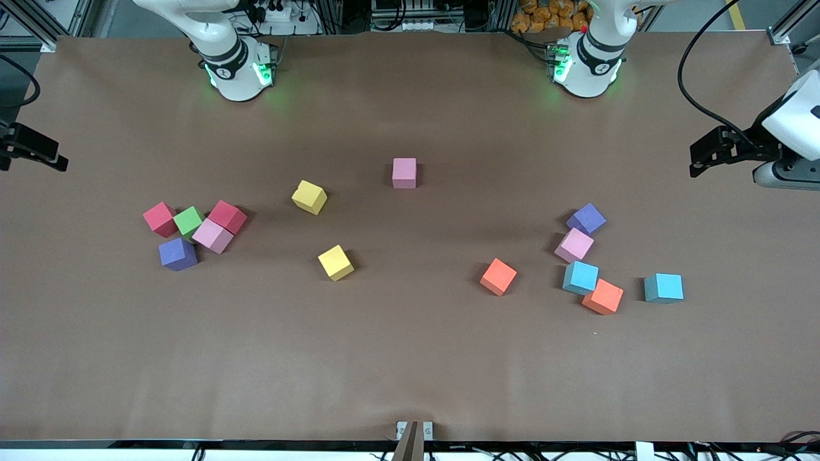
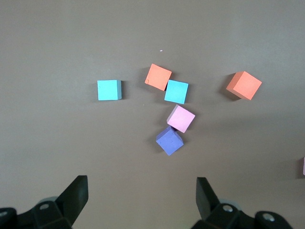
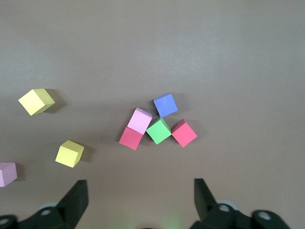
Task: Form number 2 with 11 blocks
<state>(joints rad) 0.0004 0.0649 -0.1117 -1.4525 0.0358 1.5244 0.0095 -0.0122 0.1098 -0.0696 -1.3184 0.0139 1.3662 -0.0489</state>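
**Fourteen blocks scattered, both hands spread and empty**

No digit stands on the brown worktop [image 1: 410,358]; the blocks lie loose in three groups across the middle band of the front view.

At mid-left of the frame, toward the right arm's end, five cubes huddle: a red block [image 1: 159,219], a green block [image 1: 189,221], a second red block [image 1: 227,216], a pink block [image 1: 213,235] and, lowest, a purple block [image 1: 177,253].

Around the centre sit a lone pink block [image 1: 404,173], a yellow block [image 1: 309,196] and another yellow block [image 1: 336,262] lower down.

At mid-right, a purple block [image 1: 586,219], a pink block [image 1: 574,245], a light blue block [image 1: 581,277] and an orange block [image 1: 603,297] run in a chain, corner to corner. An orange block [image 1: 498,276] and a light blue block [image 1: 664,287] lie apart on either side.

The left hand [image 2: 141,195] hangs over the worktop near that chain, fingers spread wide, holding nothing. The right hand [image 3: 140,194] hangs by the five-cube huddle, likewise spread and empty.
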